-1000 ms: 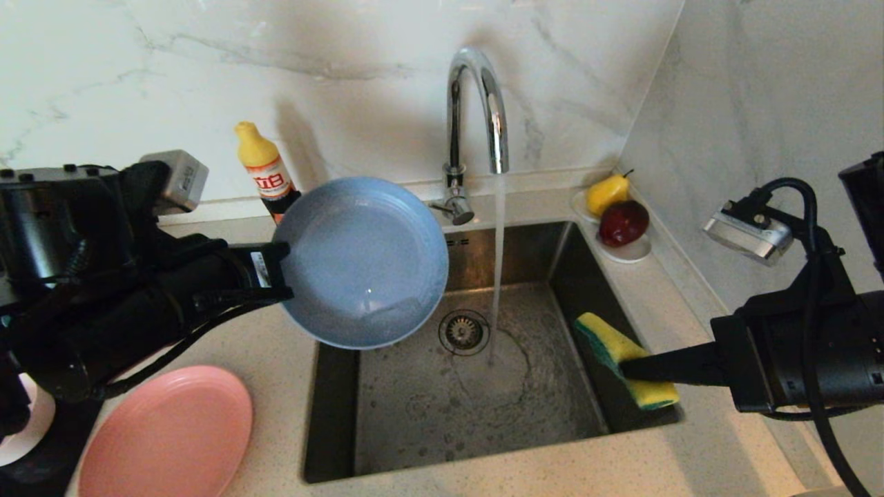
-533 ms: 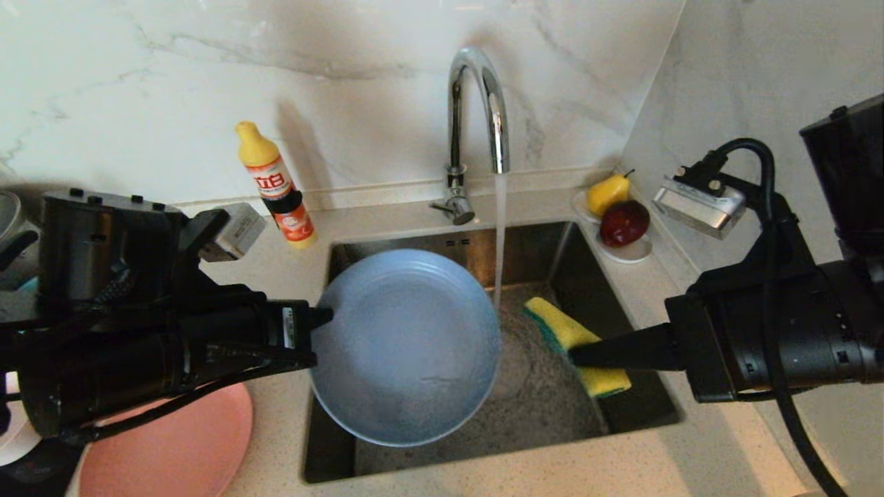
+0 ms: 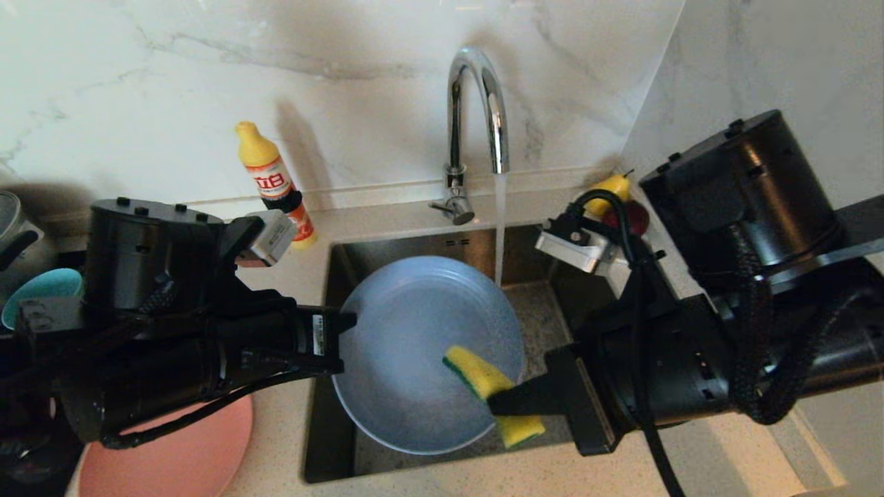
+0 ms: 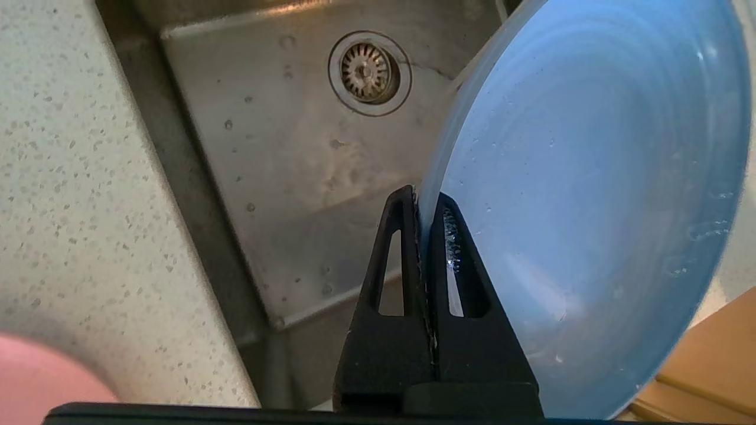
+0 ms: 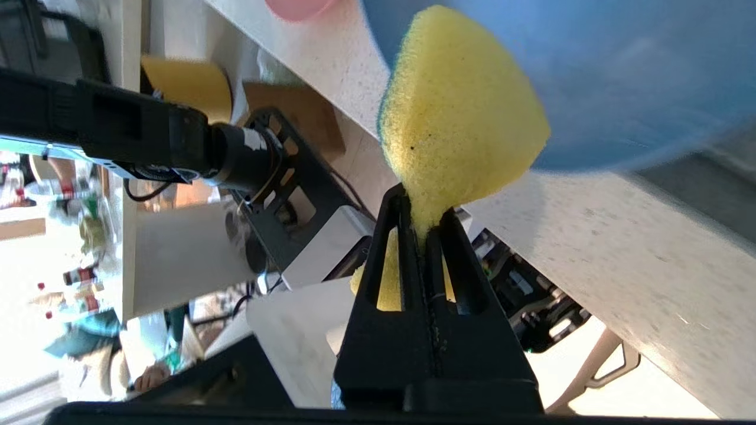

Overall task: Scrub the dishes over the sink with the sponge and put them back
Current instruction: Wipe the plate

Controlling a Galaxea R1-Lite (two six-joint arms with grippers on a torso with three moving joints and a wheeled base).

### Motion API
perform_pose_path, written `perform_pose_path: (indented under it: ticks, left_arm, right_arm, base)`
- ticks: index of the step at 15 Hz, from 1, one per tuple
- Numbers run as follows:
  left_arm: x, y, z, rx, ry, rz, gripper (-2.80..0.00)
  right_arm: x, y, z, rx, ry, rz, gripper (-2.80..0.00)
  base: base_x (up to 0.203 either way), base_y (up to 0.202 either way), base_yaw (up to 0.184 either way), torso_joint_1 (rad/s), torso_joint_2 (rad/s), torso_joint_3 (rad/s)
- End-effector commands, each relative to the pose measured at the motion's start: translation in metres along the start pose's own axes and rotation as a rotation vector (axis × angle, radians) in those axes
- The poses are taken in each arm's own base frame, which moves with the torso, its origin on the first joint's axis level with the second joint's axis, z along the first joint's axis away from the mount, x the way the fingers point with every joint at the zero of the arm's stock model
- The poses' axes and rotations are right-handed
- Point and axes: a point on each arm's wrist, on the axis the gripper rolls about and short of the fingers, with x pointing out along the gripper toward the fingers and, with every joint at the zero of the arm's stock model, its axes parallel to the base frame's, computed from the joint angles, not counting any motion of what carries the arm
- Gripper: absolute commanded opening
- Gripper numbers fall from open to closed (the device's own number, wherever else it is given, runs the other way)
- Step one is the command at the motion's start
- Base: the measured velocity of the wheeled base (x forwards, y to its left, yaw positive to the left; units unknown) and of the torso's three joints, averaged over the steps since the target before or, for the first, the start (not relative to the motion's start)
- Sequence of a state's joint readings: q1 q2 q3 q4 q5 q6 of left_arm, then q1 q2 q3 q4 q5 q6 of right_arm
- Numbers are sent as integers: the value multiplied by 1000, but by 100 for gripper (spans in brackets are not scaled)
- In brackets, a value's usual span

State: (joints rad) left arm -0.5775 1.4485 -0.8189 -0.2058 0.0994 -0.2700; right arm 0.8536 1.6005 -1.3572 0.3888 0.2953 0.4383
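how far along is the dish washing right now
Early. In hand: the left gripper holds the grey-blue plate over the sink, the faucet running, and the right gripper has the sponge at its face. Left: the pink plate and teal bowl wait on the counter.

You are looking at two matte black arms with thick round housings dotted with screws. Black cables are looping along both. A silver camera box is sitting on each wrist. Each gripper is showing slim black triangular fingers [image 4: 407,248] with slotted cutouts.
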Motion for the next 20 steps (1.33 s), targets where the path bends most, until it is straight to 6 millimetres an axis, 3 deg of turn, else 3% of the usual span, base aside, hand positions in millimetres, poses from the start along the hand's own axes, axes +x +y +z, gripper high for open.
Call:
perform_pose_path:
  ticks: [1,10,15,20]
  left_arm:
    - [6,0,-1,-7,-6,1,-280]
    - [5,-3,-6,-9,-35,-25,-280]
    - [2,-8,-13,4,-32,-47,-280]
    - [-3,-5,-23,13,-10,-48,-280]
  right_arm:
    - [30,0,5,9,70,-12,-280]
    - [75,-4,25,38,148,-51,-280]
    - [87,-3,37,38,139,-50,-280]
    - [88,-18,43,66,122,-77,-280]
  base:
    - [0,0,0,0,0,0]
    - [0,0,0,0,0,0]
    - [0,0,0,0,0,0]
    - [0,0,0,0,0,0]
